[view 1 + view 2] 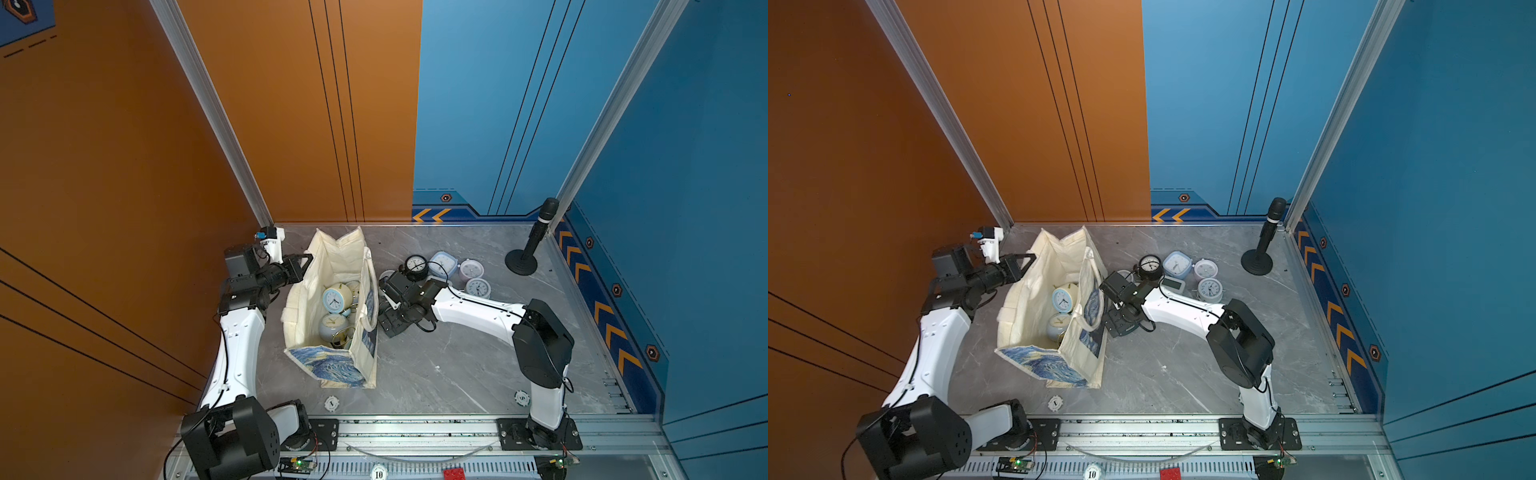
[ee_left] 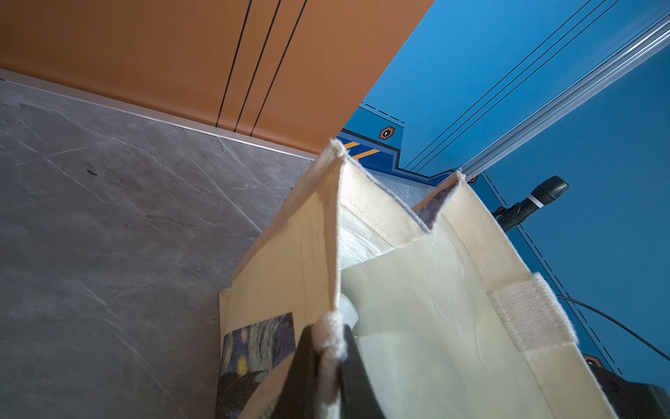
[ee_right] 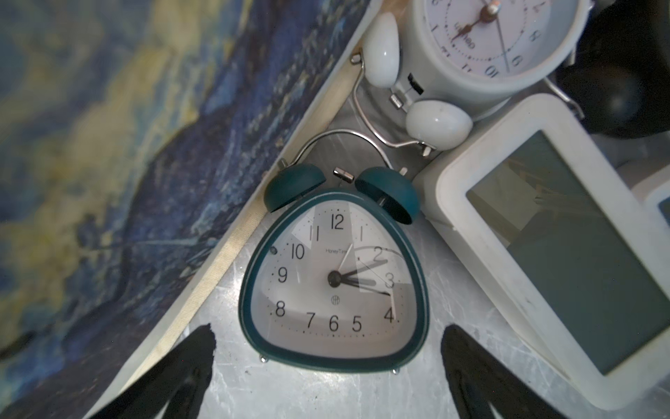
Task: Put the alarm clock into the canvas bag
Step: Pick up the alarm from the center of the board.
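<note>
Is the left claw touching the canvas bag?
Touching. The left wrist view shows the left claw shut on the cream rim of the canvas bag, with fabric pinched between its fingers.

Both arms look like twins. The left arm [image 1: 237, 353] and the right arm [image 1: 478, 311] wear glossy white shells on their long links, with chunky matte-black housings [image 1: 540, 349] at the joints. A thin black cable [image 1: 471, 300] trails along the white shell. Each arm stands on a black plate [image 1: 509, 432] dotted with silver screws. The right gripper [image 3: 328, 328] ends in tapering black fingers [image 3: 170, 373].
</note>
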You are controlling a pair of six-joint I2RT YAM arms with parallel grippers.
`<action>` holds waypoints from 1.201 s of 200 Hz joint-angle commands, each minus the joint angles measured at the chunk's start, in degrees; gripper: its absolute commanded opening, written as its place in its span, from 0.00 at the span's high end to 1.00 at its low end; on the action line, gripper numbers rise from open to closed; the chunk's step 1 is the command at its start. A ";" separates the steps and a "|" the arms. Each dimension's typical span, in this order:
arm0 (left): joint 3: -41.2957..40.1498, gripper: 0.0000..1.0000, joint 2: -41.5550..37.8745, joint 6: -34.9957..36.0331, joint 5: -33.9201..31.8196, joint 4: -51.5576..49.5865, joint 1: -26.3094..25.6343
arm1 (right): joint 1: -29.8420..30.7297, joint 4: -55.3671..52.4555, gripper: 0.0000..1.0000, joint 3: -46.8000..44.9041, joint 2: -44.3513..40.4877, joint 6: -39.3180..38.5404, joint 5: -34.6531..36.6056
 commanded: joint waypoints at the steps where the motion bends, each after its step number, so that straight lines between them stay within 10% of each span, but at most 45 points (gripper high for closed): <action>1: -0.01 1.00 -0.64 1.19 0.59 -1.92 -0.15 | -0.46 0.91 0.00 1.67 1.37 1.45 0.87; 240: 0.05 1.00 -0.58 1.12 0.97 -1.88 0.08 | -0.99 2.60 0.21 -0.18 -1.24 3.77 1.48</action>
